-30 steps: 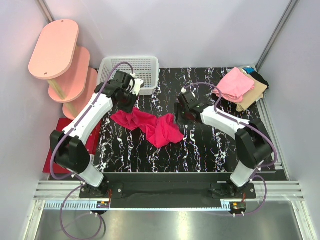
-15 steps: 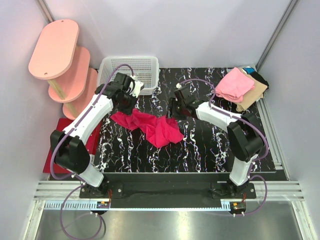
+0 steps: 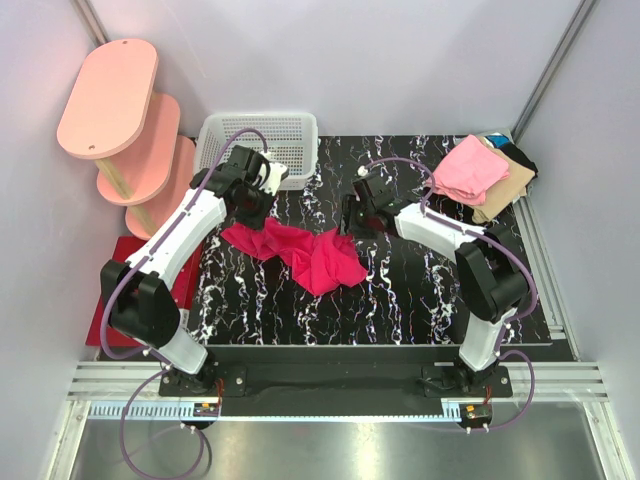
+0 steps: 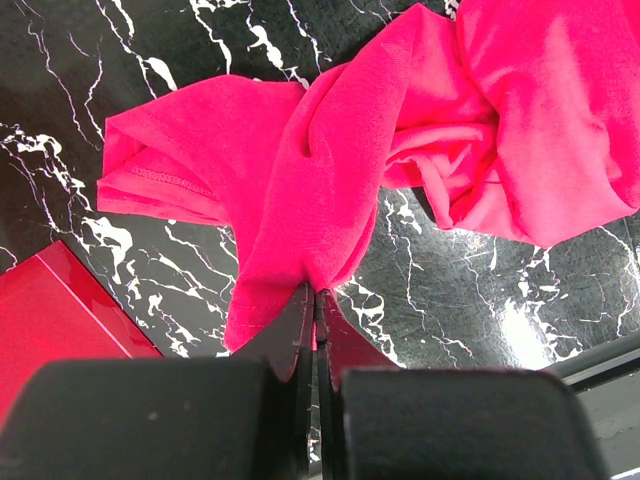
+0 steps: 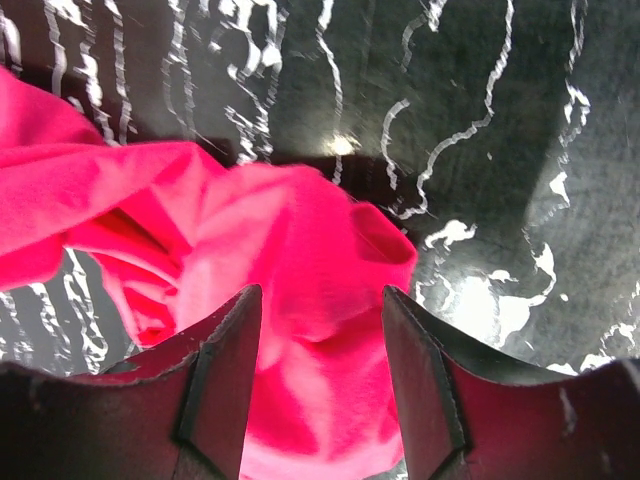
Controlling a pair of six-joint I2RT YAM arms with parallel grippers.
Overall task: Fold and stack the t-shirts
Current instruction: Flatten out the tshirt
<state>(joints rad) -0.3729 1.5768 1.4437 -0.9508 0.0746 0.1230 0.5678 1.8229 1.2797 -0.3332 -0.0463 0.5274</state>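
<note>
top external: magenta-red t-shirt (image 3: 305,252) lies crumpled mid-counter (image 3: 400,295) between the two arms; folded t-shirts (image 3: 478,175) sit piled at the far right corner. left wrist: left fingers (image 4: 305,325) are pressed together, clamped on a fold of the shirt. right wrist: right fingers (image 5: 225,375) are apart, straddling a bunched end of it; contact unclear.

We see the left arm (image 3: 185,232) and the right arm (image 3: 437,236) built alike: smooth white shells between bulky black joints, each trailing a thin lilac cable (image 3: 240,127) in loose loops. Black base mounts (image 3: 200,383) anchor them. Our left gripper (image 4: 315,292) has matte black, flat-faced fingers, and our right gripper (image 5: 322,292) shows glossy dark wedge-shaped ones.
</note>
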